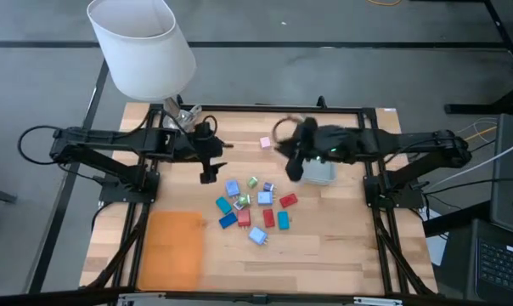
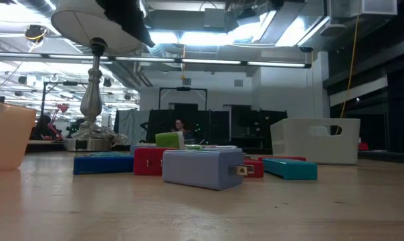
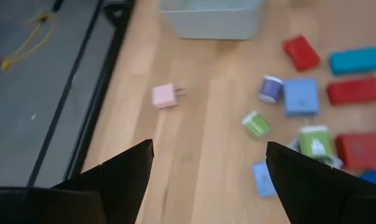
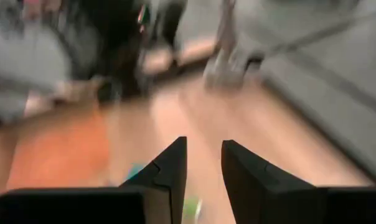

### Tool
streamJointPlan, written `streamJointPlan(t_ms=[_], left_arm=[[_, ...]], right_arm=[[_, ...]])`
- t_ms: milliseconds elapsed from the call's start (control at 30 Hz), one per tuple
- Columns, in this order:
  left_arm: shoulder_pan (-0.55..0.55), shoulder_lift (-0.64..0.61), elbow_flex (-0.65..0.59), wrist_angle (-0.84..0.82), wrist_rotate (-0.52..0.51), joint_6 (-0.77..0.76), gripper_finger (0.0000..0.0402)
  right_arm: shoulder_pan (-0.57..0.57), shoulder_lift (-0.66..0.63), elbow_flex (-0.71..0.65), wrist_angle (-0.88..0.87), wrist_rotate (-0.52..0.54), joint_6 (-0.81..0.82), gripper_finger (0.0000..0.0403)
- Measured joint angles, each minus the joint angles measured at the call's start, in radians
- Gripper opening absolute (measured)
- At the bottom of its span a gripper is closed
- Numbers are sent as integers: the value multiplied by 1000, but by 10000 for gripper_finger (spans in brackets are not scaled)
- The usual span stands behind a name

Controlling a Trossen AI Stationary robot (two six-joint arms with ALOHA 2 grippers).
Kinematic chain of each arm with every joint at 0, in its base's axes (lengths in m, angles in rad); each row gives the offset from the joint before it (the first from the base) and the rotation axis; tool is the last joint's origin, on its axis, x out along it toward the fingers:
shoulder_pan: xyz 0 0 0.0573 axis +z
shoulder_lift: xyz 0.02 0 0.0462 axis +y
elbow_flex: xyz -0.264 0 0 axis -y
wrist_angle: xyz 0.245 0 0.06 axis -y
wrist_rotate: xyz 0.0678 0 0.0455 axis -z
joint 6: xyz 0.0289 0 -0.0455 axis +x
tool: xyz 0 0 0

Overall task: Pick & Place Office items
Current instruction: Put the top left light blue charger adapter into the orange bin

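The office items (image 1: 252, 204), small blue, light blue, red and green blocks, lie in a cluster on the wooden table (image 1: 341, 246). In the low view they (image 2: 202, 166) rest flat on the wood. One pink piece (image 1: 265, 143) lies apart toward the far edge and also shows in the left wrist view (image 3: 165, 96). My left gripper (image 1: 208, 172) hangs open above the table, left of the cluster, with nothing between its fingers (image 3: 116, 180). My right gripper (image 1: 295, 167) hovers right of the cluster beside the bin, part open and empty (image 4: 203, 168).
A translucent grey-blue bin (image 1: 322, 172) stands right of the cluster, partly under the right gripper. An orange bin (image 1: 176, 246) lies at the near left. A white-shaded lamp (image 1: 142, 42) stands at the far left corner. Bare wood shows along the near edge.
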Motion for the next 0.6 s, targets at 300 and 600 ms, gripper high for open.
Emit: streamJointPlan(t_ms=[300,600], left_arm=[[10,-39,0,13,-76,-118,306],[10,69,0,-86,94,191,306]], right_arm=[[-1,117,1,-164,-158,-69,101],[-22,126,1,-121,-159,-37,101]])
